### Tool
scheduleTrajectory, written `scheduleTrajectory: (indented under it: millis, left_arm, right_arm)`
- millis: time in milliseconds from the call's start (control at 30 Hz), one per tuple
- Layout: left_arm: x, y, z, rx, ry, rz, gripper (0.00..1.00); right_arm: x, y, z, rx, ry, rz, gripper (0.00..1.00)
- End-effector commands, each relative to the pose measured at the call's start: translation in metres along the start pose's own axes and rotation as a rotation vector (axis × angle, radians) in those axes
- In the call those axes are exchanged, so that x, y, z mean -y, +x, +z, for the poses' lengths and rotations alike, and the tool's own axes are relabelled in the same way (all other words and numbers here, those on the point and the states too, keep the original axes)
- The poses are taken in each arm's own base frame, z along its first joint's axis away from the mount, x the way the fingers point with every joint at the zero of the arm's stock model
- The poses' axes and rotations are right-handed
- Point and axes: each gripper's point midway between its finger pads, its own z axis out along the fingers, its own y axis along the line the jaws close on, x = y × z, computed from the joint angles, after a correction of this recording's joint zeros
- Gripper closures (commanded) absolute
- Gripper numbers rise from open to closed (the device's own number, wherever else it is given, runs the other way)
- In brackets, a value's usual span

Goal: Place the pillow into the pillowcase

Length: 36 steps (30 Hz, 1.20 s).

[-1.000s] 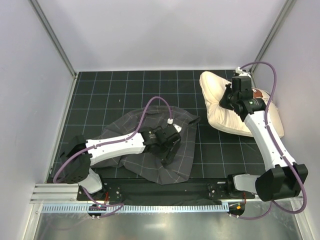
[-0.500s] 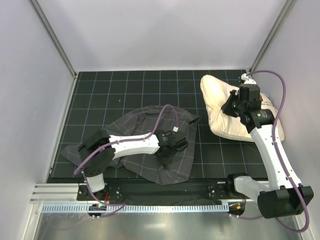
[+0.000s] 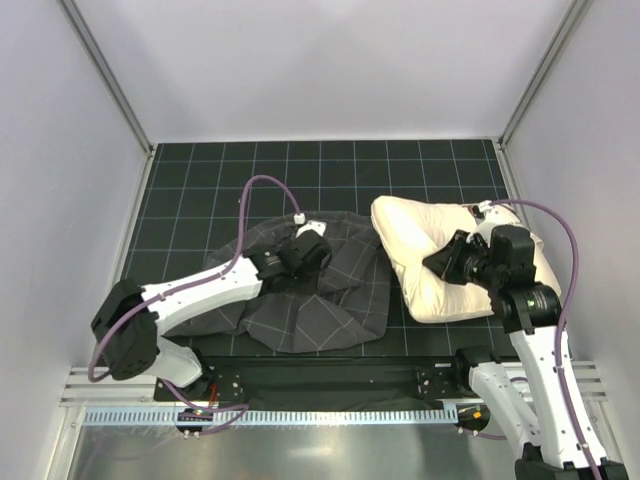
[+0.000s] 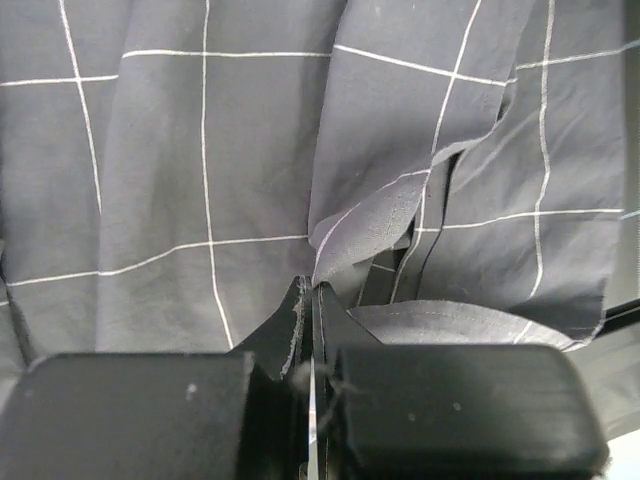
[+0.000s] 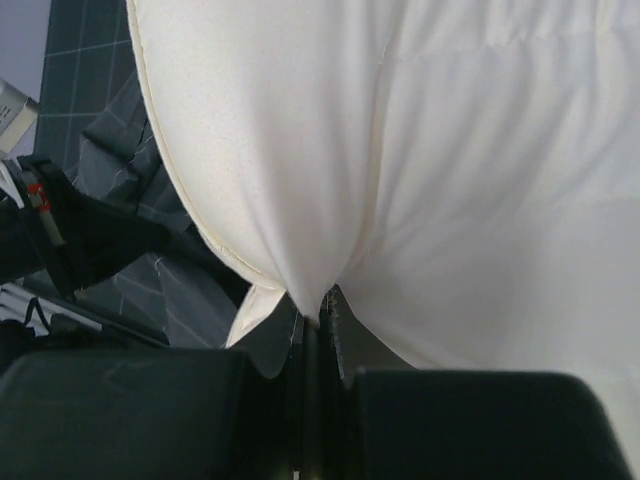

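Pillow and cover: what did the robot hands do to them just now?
The right hand, pinching the pillow, dragged it left and nearer, toward the pillowcase. The left hand moved farther out and closed on a pillowcase fold. The pillowcase kept its place.

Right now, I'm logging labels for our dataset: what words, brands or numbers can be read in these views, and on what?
None can be read.
The pillow shows only plain cream fabric.
The pillowcase shows only thin check lines, with no lettering in any view.
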Motion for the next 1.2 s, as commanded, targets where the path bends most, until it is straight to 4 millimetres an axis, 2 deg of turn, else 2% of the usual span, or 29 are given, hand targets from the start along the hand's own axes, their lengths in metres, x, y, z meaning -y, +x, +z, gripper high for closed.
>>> scheduleTrajectory:
  millis: [0, 33, 67, 100, 300, 467, 500, 633, 833, 967, 1033, 1133, 1167]
  left_arm:
    - [0.002, -0.011, -0.004, 0.100, 0.017, -0.091, 1.00]
    - [-0.002, -0.008, -0.002, 0.110, 0.004, -0.114, 1.00]
    - [0.000, -0.013, -0.005, 0.131, 0.018, -0.132, 1.00]
    - [-0.003, -0.008, -0.004, 0.129, 0.017, -0.137, 1.00]
    - [-0.004, -0.014, -0.020, 0.224, 0.082, -0.236, 1.00]
    - [-0.008, -0.013, -0.030, 0.275, 0.128, -0.269, 1.00]
    - [-0.008, -0.014, -0.030, 0.282, 0.129, -0.271, 1.00]
    - [-0.009, -0.014, -0.029, 0.279, 0.121, -0.278, 1.00]
    - [-0.011, -0.017, -0.037, 0.310, 0.120, -0.291, 1.00]
    - [0.003, -0.016, -0.048, 0.312, 0.178, -0.237, 1.00]
    - [0.013, -0.015, -0.054, 0.310, 0.208, -0.202, 1.00]
    - [0.035, -0.008, -0.063, 0.302, 0.265, -0.147, 1.00]
    - [0.041, -0.006, -0.064, 0.296, 0.279, -0.134, 1.00]
  right_arm:
    - [-0.040, 0.010, -0.014, -0.032, -0.212, 0.011, 0.96]
    - [-0.043, 0.020, -0.020, -0.055, -0.243, 0.005, 0.96]
    - [-0.045, 0.025, -0.022, -0.066, -0.254, 0.005, 0.96]
    - [-0.046, 0.030, -0.024, -0.076, -0.269, 0.002, 0.96]
    - [-0.058, 0.077, -0.029, -0.238, -0.379, 0.020, 0.96]
    - [-0.055, 0.107, -0.029, -0.339, -0.346, 0.021, 0.96]
    - [-0.054, 0.118, -0.029, -0.380, -0.350, 0.017, 0.96]
    - [-0.047, 0.138, -0.027, -0.471, -0.303, -0.001, 0.96]
    - [-0.041, 0.148, -0.016, -0.525, -0.245, -0.027, 0.96]
    - [-0.040, 0.154, 0.002, -0.565, -0.182, -0.065, 0.96]
    - [-0.047, 0.151, 0.016, -0.579, -0.171, -0.079, 0.96]
    - [-0.057, 0.135, 0.034, -0.553, -0.129, -0.124, 0.96]
    - [-0.060, 0.120, 0.041, -0.505, -0.107, -0.134, 0.96]
